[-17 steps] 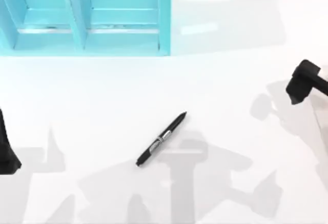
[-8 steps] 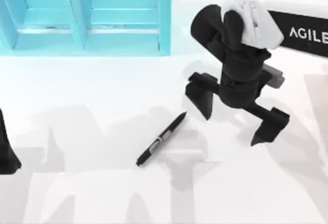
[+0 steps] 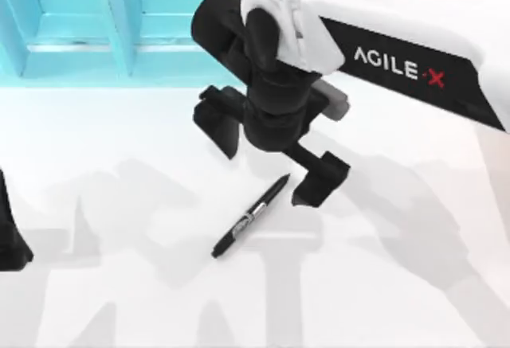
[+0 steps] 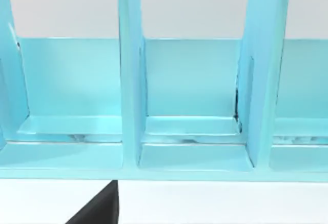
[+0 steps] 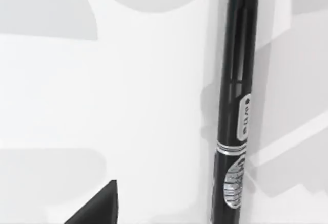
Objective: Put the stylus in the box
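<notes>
Bench (image 3: 119,141): a plain white surface carrying everything, crossed by grey shadows of the arms.
Box (image 3: 135,29): a turquoise divided box with upright partitions, behind the right claw and toward the bench's left; its compartments look bare in the left wrist view.
Right arm (image 3: 398,61): white, reaching in from the bench's right.
Right claw (image 3: 267,161): black, fingers spread wide and holding nothing, hanging above the bench.
Stylus (image 3: 251,215): slim and black with a silver band, lying flat and diagonal on the bench, just below and in front of the claw; its tapered tip is close to one fingertip.
Left claw (image 3: 12,236): parked at the bench's left edge, well apart from the stylus; I cannot tell its finger state.
Step in hand: likely the approach to grasp.
Doing it well: centre the claw over the silver band, keep the fingers square across the shaft, descend straight, then close gently so the thin stick does not roll away.
</notes>
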Controlling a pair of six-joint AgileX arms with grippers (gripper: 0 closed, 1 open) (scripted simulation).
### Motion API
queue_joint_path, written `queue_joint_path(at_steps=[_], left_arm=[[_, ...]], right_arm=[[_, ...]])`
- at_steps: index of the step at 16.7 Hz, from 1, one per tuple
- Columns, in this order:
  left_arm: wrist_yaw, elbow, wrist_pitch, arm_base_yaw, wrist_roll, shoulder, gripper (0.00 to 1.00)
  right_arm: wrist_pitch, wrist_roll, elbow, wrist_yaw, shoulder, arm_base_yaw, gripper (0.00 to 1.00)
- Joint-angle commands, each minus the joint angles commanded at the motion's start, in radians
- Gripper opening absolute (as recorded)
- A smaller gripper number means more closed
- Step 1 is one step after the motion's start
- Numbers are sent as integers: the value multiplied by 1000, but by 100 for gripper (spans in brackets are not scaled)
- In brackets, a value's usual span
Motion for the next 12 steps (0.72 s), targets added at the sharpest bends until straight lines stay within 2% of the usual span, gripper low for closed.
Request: queue_joint_path(at_steps=[7,12], left_arm=[[0,0,0,0,0,0,100],[0,0,0,0,0,0,100]], right_arm=[[18,-1,-13,0,5,-2,100],[198,2,-107,1,84,1,100]])
